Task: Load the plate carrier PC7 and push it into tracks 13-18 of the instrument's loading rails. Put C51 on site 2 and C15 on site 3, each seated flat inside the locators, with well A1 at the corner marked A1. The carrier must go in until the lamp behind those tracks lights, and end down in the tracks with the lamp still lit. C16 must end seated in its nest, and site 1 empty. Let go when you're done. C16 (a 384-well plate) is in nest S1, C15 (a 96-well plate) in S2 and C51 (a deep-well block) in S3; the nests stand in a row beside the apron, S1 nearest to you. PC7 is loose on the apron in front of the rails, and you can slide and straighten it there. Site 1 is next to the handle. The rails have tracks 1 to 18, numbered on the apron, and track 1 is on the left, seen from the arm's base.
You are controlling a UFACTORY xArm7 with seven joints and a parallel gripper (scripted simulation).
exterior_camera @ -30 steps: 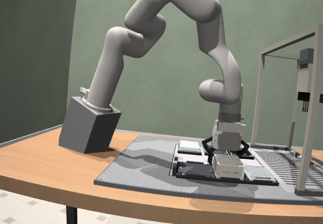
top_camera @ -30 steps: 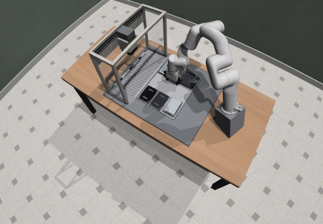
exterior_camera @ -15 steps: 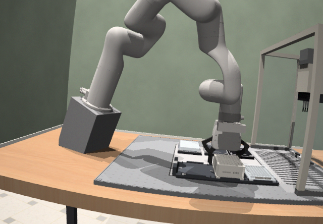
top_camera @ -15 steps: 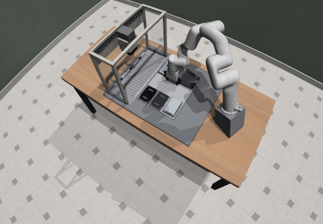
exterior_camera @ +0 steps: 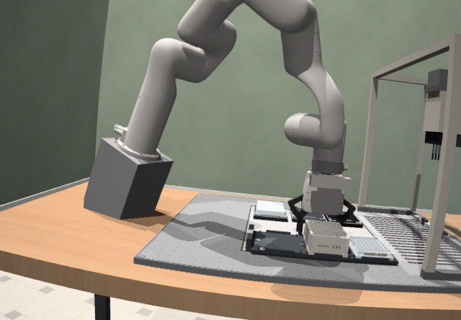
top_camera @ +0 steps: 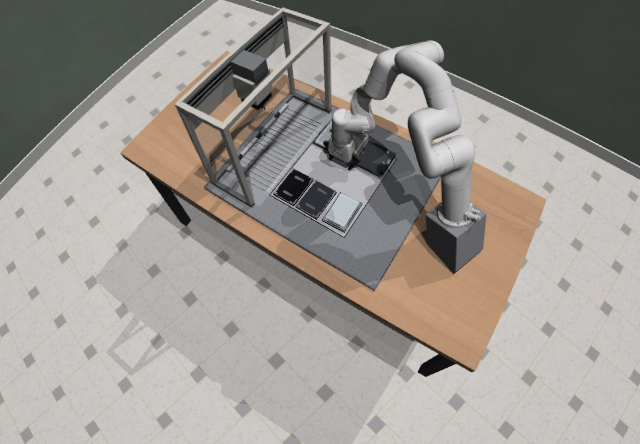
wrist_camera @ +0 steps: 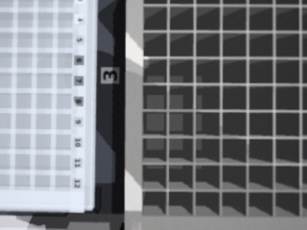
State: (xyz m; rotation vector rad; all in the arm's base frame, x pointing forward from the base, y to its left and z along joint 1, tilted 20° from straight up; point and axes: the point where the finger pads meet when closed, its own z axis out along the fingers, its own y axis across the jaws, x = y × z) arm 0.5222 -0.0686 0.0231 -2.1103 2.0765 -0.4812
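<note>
The plate carrier PC7 [exterior_camera: 316, 254] lies on the apron in front of the rails, and the arm hides most of it in the overhead view [top_camera: 369, 156]. The deep-well block C51 [exterior_camera: 325, 237] stands on its middle site. The clear 96-well plate C15 [exterior_camera: 368, 246] lies on the site nearest the rails, beside the mark "3" [wrist_camera: 109, 75]. Site 1 [exterior_camera: 277, 240] by the handle is empty. My gripper [exterior_camera: 322, 218] is open, just above C51, its fingers spread to either side. The wrist view looks straight down on C51's wells [wrist_camera: 216, 110] and C15 [wrist_camera: 45, 105]. C16 [top_camera: 342, 210] lies in nest S1.
Nests S2 [top_camera: 316, 197] and S3 [top_camera: 293, 186] are dark and empty. The loading rails [top_camera: 281, 139] run under the instrument's frame [top_camera: 253, 98], with a pipetting head [top_camera: 249, 67] hanging at the back. The arm's base block [top_camera: 454, 237] stands at the mat's corner.
</note>
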